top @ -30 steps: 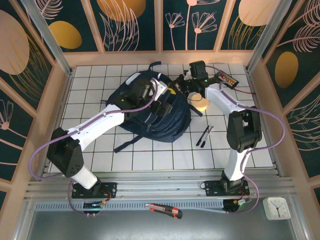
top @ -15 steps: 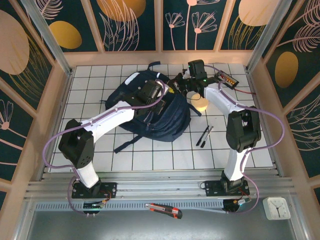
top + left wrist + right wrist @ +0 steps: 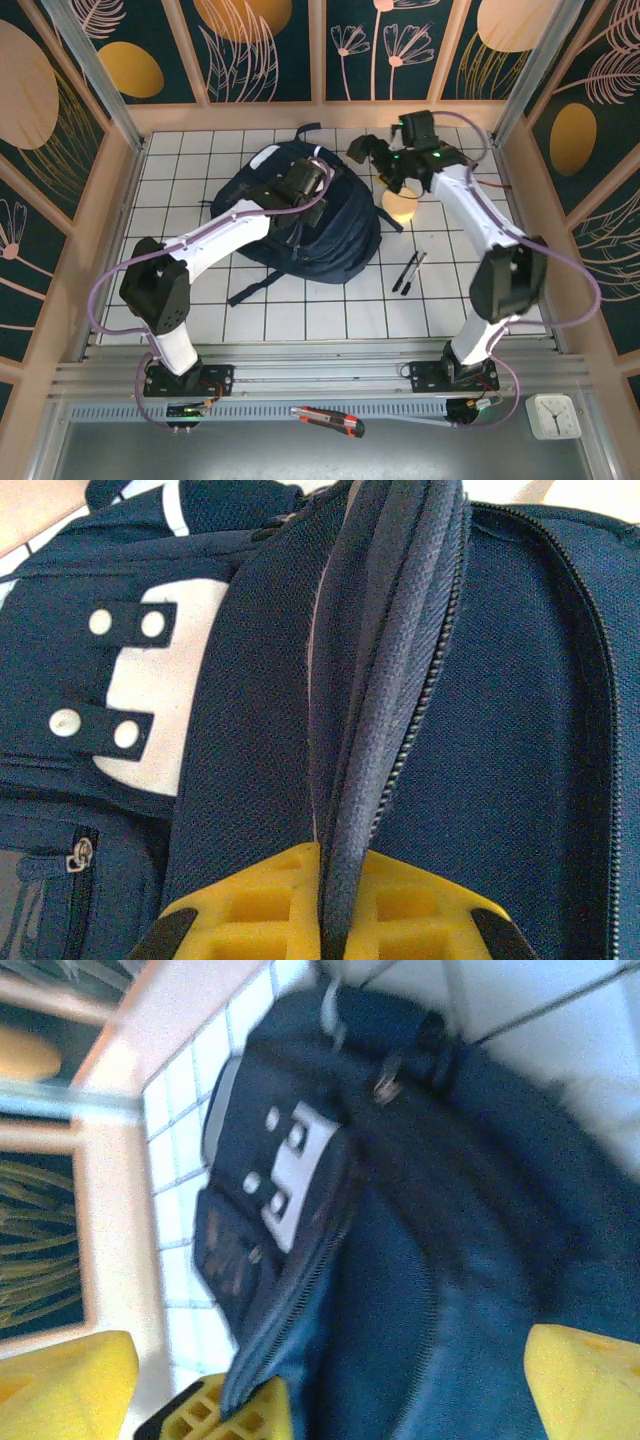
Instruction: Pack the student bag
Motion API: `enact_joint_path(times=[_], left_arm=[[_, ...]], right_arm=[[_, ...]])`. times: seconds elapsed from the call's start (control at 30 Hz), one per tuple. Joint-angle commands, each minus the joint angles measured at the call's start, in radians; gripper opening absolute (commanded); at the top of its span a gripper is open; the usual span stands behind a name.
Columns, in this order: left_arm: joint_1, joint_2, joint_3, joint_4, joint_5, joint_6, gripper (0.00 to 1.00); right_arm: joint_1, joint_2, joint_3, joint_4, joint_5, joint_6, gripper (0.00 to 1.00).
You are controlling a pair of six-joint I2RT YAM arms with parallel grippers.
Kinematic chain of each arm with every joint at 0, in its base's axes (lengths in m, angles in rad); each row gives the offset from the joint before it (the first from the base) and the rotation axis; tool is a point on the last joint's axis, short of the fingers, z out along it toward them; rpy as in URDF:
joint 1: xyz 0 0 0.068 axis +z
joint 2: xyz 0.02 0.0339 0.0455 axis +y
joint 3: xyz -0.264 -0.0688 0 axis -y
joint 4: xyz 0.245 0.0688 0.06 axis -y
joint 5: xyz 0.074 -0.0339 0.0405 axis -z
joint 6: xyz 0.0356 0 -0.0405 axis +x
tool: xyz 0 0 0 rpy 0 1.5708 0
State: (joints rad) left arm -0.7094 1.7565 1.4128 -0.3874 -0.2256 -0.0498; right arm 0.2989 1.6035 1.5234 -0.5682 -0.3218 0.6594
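The student bag point(image 3: 330, 240), dark navy with a white patch point(image 3: 170, 690), lies on the tiled table left of centre. My left gripper point(image 3: 300, 190) rests on top of it. In the left wrist view its yellow fingers point(image 3: 250, 910) are shut on a fold of bag fabric beside a zip point(image 3: 415, 730). My right gripper point(image 3: 378, 162) hovers off the bag's far right corner, open with nothing in it. Its yellow fingertips point(image 3: 585, 1380) stand far apart at the edges of the right wrist view, which looks down on the bag point(image 3: 450, 1290) and the left gripper's clamped fingers point(image 3: 230, 1415).
A pale round roll point(image 3: 400, 206) sits just right of the bag, under the right arm. Two dark pens point(image 3: 410, 270) lie on the tiles further forward. A box cutter point(image 3: 330, 420) and a small white clock point(image 3: 553, 415) rest on the front ledge. Wooden walls enclose the table.
The left gripper came onto the bag and shut on the fabric by the zip. The right gripper opened, let go of the bag and drew back to the right.
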Motion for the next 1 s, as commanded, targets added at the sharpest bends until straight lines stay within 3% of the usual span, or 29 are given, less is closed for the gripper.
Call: enact_joint_path(times=[0.0,0.07,0.1,0.23,0.33,0.47,0.73,0.97], left_arm=[[0.023,-0.036,-0.024,0.044,0.025,0.024,0.0],[0.027,-0.033,-0.009,0.018,0.054,0.019,0.0],[0.027,-0.034,-0.015,0.019,0.054,0.019,0.0],[0.034,-0.097,-0.086,0.1,0.059,0.003,0.0],[0.037,-0.111,-0.11,0.118,0.056,-0.013,0.0],[0.038,-0.111,-0.121,0.12,0.061,-0.011,0.0],[0.039,-0.124,-0.128,0.139,0.068,0.016,0.0],[0.039,-0.133,-0.136,0.143,0.073,0.015,0.0]], right_arm=[[-0.093,-0.18,-0.152,-0.158,0.175,-0.106,0.99],[-0.168,-0.261,-0.293,-0.168,0.089,-0.102,0.99],[-0.195,-0.295,-0.35,-0.199,0.078,-0.101,0.93],[-0.204,-0.393,-0.511,-0.34,0.19,-0.089,0.71],[-0.2,-0.434,-0.612,-0.375,0.222,-0.072,0.69],[-0.189,-0.443,-0.711,-0.319,0.211,-0.036,0.6],[-0.136,-0.295,-0.694,-0.201,0.221,-0.001,0.49],[-0.098,-0.178,-0.673,-0.133,0.227,0.001,0.46]])
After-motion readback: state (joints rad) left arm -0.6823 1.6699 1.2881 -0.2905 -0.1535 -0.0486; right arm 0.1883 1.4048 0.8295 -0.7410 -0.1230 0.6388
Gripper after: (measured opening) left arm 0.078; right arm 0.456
